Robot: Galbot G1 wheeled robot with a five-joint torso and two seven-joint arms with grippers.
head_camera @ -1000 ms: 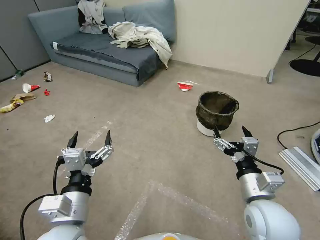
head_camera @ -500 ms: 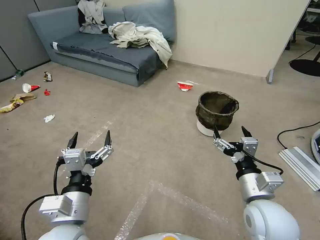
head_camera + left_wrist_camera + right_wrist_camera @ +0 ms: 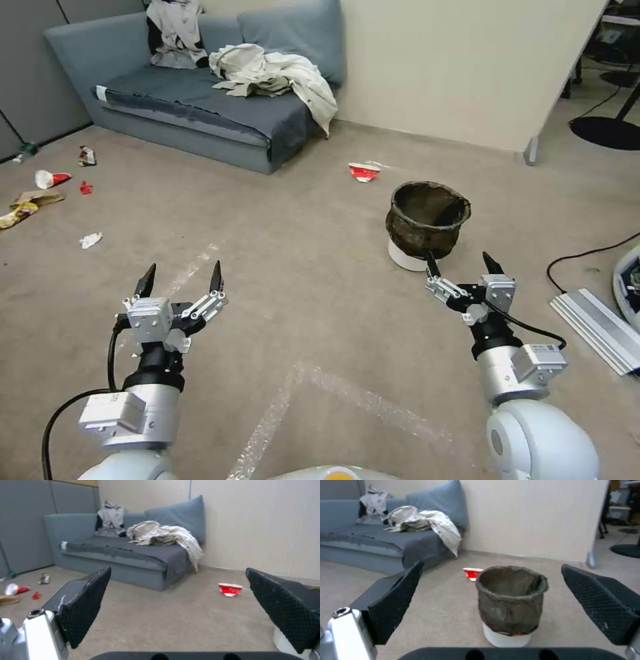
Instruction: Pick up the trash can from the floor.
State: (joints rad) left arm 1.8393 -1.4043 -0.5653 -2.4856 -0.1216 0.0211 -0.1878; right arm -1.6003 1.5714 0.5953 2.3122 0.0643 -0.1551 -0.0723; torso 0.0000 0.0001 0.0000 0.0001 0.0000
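Bin point(image 3: 427, 223): light, thin-walled, slick bag | grip rim | right tool point(image 3: 464, 265) wide open, empty, near | left tool point(image 3: 180, 278) open, empty.

grey sofa point(image 3: 200, 113) against cream wall point(image 3: 467, 60), carpeted floor point(image 3: 300, 267).

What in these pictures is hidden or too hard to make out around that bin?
- Trash can far side: head view, hidden by its own body.
- Its bottom inside: right wrist view, bag too dark.
- Litter by the sofa: head view, too small to identify.
- Right tool and left tool: open, empty.
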